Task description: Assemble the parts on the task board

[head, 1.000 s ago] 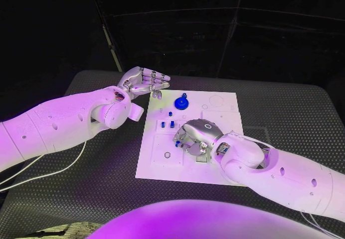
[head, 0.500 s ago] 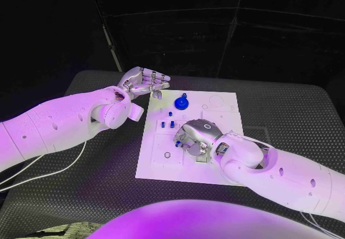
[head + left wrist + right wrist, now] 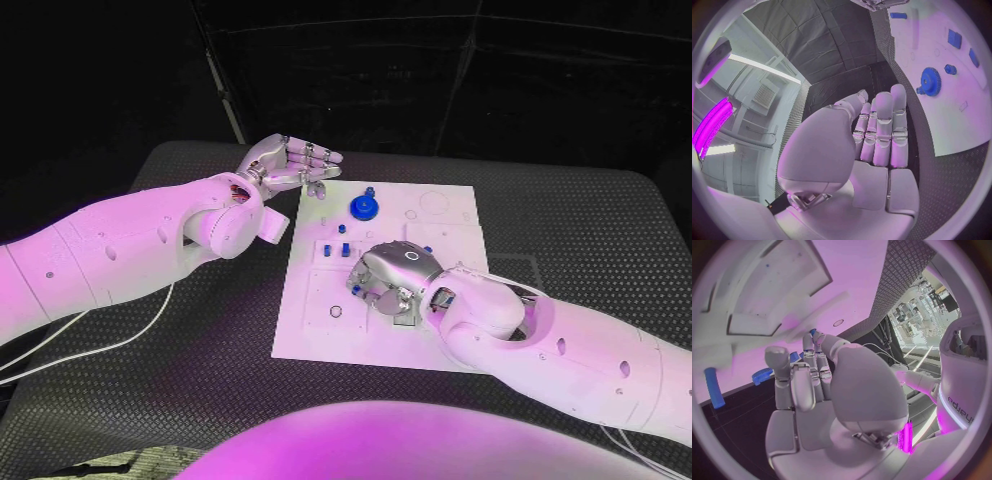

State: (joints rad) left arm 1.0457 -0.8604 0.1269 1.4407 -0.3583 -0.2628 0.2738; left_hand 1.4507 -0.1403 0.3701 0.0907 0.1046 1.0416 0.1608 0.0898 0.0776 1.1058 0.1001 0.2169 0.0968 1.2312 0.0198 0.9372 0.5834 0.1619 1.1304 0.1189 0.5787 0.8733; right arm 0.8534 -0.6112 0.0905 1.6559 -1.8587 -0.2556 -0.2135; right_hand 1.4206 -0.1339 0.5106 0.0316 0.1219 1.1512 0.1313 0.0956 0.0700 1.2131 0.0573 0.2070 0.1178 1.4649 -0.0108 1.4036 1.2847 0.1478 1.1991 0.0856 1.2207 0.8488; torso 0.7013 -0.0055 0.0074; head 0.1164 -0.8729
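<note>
Head view: the white task board point(image 3: 433, 215) is lying in the middle of the black tabletop point(image 3: 606, 230), long side running away from the robot.

Left hand point(image 3: 289, 163) is hovering off the far left corner of the board, over the tabletop, not touching the board. Its fingers are lying side by side, curled slightly toward the palm; the left wrist view shows the same hand point(image 3: 873, 140) with nothing between fingers and palm. It is holding nothing.

Right hand point(image 3: 392, 278) is sitting low over the middle of the board, knuckles up, fingers pointing down at the surface. A small blue part point(image 3: 355, 289) is showing just at the left edge of this hand, by the fingertips. Whether the fingers are pinching it or only touching it: cannot tell, since the back of the hand is covering the contact. In the right wrist view the fingers point(image 3: 798, 385) are standing close together in front of the board, and blue pieces are peeking out beside them, but the grasp itself is not readable there either.

Other parts on the board: a blue gear point(image 3: 364, 207) is lying flat near the far edge, with a small blue peg point(image 3: 369, 190) just beyond it. Several short blue pieces point(image 3: 336, 250) are sitting between the gear and the right hand, left of centre.
</note>
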